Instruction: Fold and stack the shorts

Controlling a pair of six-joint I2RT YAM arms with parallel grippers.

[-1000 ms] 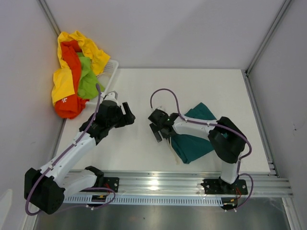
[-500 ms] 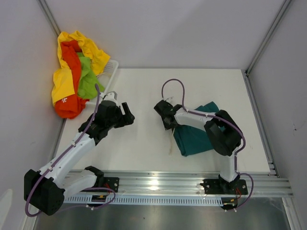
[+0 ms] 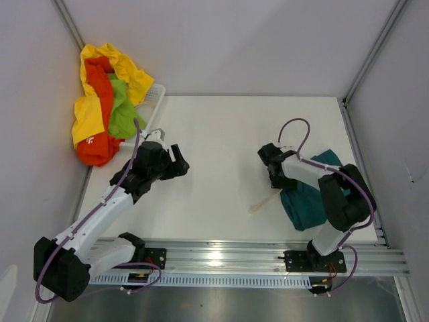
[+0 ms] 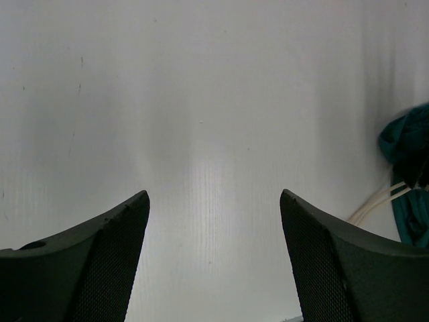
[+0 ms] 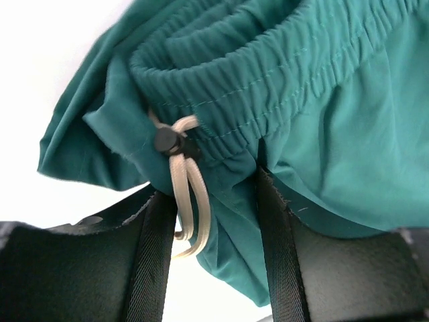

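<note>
Dark teal shorts [image 3: 305, 201] lie bunched at the table's right, a pale drawstring [image 3: 263, 203] trailing to their left. My right gripper [image 3: 273, 176] sits at their left edge, its jaws closed in on the fabric. In the right wrist view the elastic waist [image 5: 268, 74] and knotted drawstring [image 5: 188, 194] sit between the fingers [image 5: 157, 268] of my right gripper [image 5: 214, 221]. My left gripper [image 3: 179, 161] hovers open over bare table left of centre; its wrist view shows my left gripper [image 4: 214, 255] holding nothing and the teal shorts [image 4: 409, 141] at the far right.
Yellow, orange-red and lime green shorts [image 3: 107, 100] are heaped in and over a white basket [image 3: 157, 94] at the back left corner. Grey walls close in the table on three sides. A metal rail [image 3: 221, 258] runs along the near edge.
My right gripper has swept right across the table, taking the teal shorts with it and bunching them, and its jaws have narrowed on the fabric. The left arm has stayed put.
</note>
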